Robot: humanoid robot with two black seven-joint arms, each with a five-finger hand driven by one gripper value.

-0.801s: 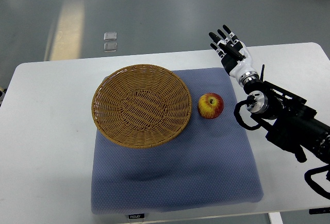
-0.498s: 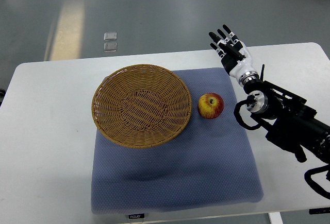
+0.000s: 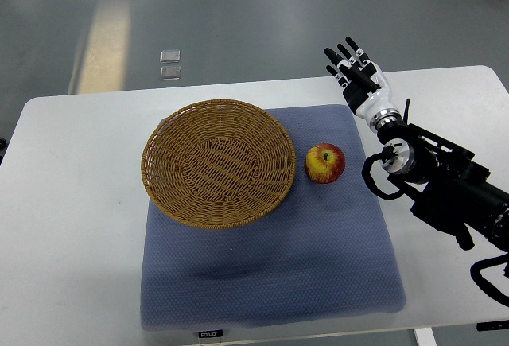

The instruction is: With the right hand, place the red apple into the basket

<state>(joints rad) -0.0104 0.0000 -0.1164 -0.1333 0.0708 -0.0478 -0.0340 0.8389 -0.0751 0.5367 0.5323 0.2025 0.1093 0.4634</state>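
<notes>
Hardly anything had changed over the last second: the right hand [image 3: 355,71] had crept only a touch to the right, fingers spread and holding nothing, out past the far right corner of the blue mat [image 3: 318,282]. The red apple [image 3: 325,163] sat untouched on the mat, just beside the basket [image 3: 163,135]. I'd say the reach hadn't properly begun.

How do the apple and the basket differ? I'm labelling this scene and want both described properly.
The apple is small, smooth and red with yellow patches; the basket is far wider, brown and woven. The apple is a solid round fruit, while the basket is a shallow open bowl, empty inside. Both rest on the blue mat, side by side, the apple just right of the basket's rim.
</notes>
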